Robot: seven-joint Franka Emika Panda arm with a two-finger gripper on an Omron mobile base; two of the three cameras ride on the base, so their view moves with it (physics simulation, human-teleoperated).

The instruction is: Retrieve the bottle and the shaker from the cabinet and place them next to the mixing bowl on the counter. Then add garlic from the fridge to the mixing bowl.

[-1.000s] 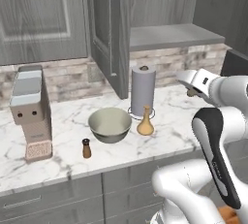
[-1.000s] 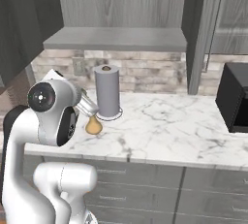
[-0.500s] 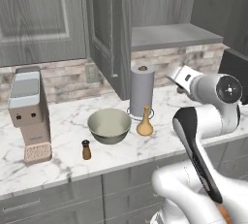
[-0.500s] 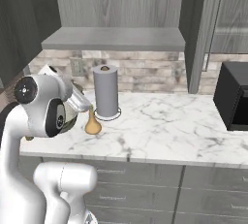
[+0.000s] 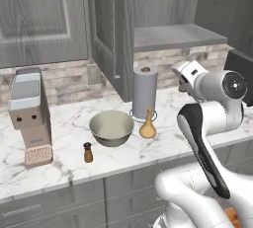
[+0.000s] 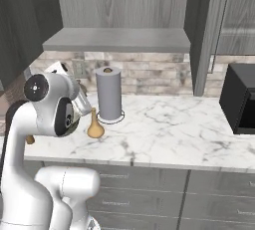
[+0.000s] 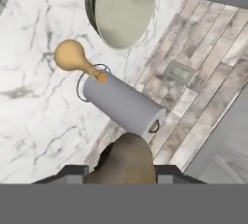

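Our gripper (image 7: 125,173) is clamped on a brown rounded lump, likely the garlic (image 7: 128,152), above the counter just right of the paper towel roll (image 7: 121,104). The mixing bowl (image 7: 123,9) sits farther left. We judge the garlic light, firm, papery and prone to roll, so it is best held across its widest part.

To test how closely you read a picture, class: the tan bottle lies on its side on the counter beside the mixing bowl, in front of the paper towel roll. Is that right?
Not quite. The tan bottle stands upright, neck up, not on its side. The left base view shows it plainly. The rest holds: it is on the counter beside the mixing bowl, in front of the paper towel roll.
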